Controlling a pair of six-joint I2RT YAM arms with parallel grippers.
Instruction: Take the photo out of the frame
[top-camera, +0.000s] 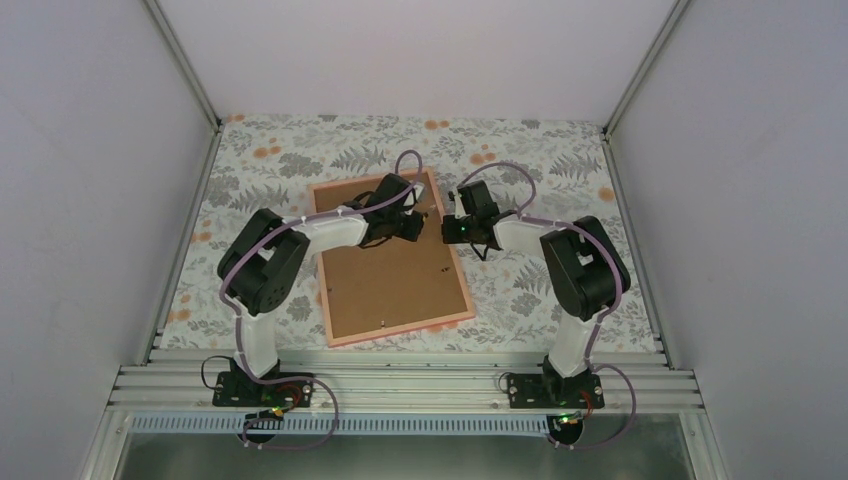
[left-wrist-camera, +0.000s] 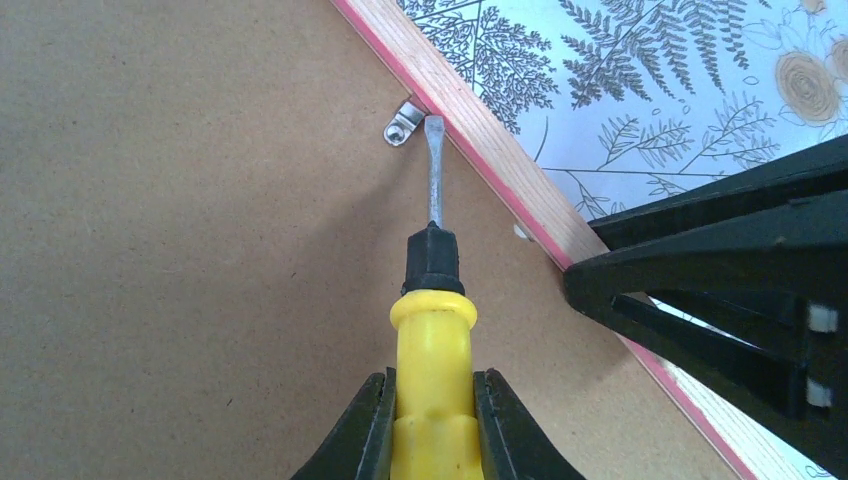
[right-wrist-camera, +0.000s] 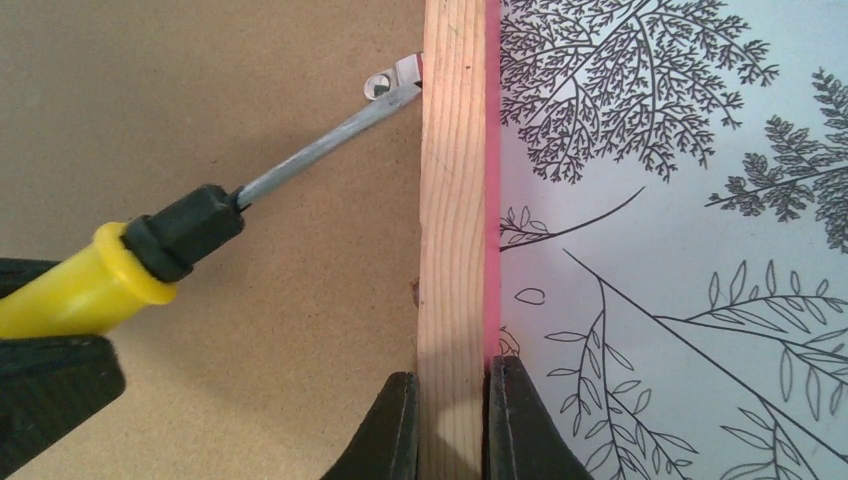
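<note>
Note the frame (right-wrist-camera: 455, 200): pale bare wood on its back face, bright pink on its outer edge. Its backing board (left-wrist-camera: 180, 250) is plain brown. The screwdriver (left-wrist-camera: 432, 330) has a yellow handle, black collar and silver shaft. The tablecloth (left-wrist-camera: 700, 90) shows grey ferns and orange flowers on white

Top external: high behind arm bases, looking down on frame (top-camera: 395, 275). Wrist views: close above frame, sharing metal clip (left-wrist-camera: 403, 122).
</note>
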